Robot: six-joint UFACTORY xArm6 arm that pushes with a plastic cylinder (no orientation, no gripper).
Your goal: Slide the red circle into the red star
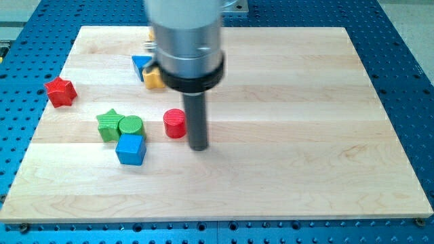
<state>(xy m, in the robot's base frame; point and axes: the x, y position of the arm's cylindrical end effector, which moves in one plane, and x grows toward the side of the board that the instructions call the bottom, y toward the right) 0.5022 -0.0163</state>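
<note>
The red circle [175, 123] stands near the board's middle, left of centre. The red star [60, 91] lies at the board's left edge, well to the upper left of the circle. My tip [198, 147] rests on the board just right of the red circle and slightly below it, close to it; I cannot tell whether they touch. The rod rises from the tip into the grey and black arm body [187, 41] at the view's top.
A green star [108, 125], a green circle [131, 127] and a blue cube [131, 150] cluster left of the red circle. A blue block [141, 66] and a yellow block [153, 78] sit partly hidden behind the arm. The wooden board [285, 135] lies on a blue perforated table.
</note>
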